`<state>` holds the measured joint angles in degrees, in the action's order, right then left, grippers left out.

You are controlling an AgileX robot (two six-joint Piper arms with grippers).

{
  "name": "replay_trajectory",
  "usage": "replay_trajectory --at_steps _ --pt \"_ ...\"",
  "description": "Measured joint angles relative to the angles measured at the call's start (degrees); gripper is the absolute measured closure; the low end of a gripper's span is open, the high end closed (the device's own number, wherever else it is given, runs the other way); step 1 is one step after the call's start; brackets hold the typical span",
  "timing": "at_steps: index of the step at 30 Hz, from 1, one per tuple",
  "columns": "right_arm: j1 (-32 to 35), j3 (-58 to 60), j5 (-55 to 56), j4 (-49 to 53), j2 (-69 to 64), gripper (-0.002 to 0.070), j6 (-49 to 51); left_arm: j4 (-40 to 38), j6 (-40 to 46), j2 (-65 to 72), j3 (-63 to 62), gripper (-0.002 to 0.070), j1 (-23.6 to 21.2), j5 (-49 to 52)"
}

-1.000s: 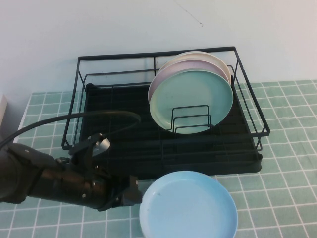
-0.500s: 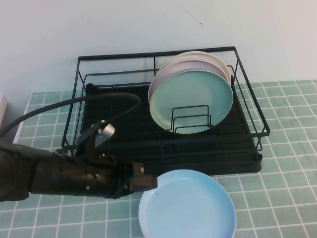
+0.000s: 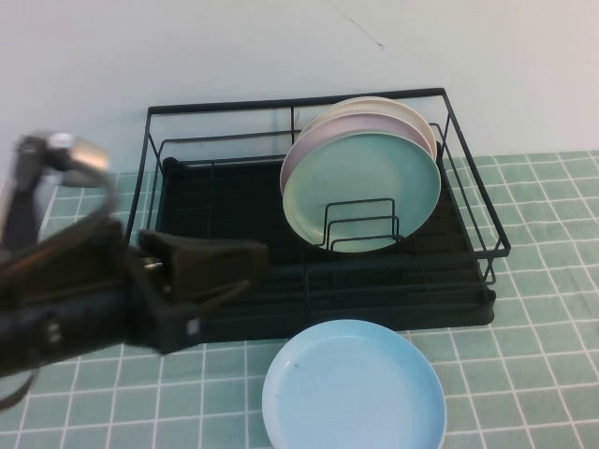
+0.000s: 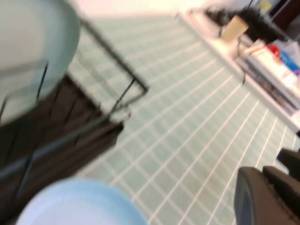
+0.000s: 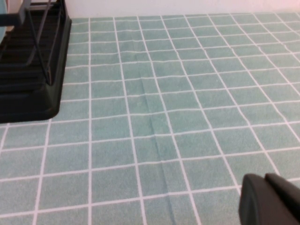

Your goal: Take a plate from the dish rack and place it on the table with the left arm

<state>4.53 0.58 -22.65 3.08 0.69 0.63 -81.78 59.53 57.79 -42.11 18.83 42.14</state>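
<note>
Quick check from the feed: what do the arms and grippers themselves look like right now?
The left arm is matte black and bulky, with a shiny metallic joint and a black cable. The left gripper has blunt black fingers. Of the right gripper, only rounded black finger ends show.

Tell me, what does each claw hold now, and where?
Nothing. The left claw is raised, apart from the blue plate on the table. The right claw holds nothing.

Plate (image 3: pixel 354 386) flat on desk (image 3: pixel 524 355), just before dish rack (image 3: pixel 309 234). Three plates upright in rack's right half. Left gripper (image 3: pixel 211 267) raised left of plate, before rack's left half.
</note>
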Motion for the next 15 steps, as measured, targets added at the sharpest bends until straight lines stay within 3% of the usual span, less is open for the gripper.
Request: replay_trajectory --at_steps 8,15 --pt "0.0 0.0 0.0 0.0 0.0 0.0678 0.0 0.2 0.0 -16.3 0.0 0.0676 0.0 -3.1" --pt "0.0 0.0 0.0 0.0 0.0 0.0678 0.0 0.2 0.0 -22.9 0.0 0.0676 0.0 -3.1"
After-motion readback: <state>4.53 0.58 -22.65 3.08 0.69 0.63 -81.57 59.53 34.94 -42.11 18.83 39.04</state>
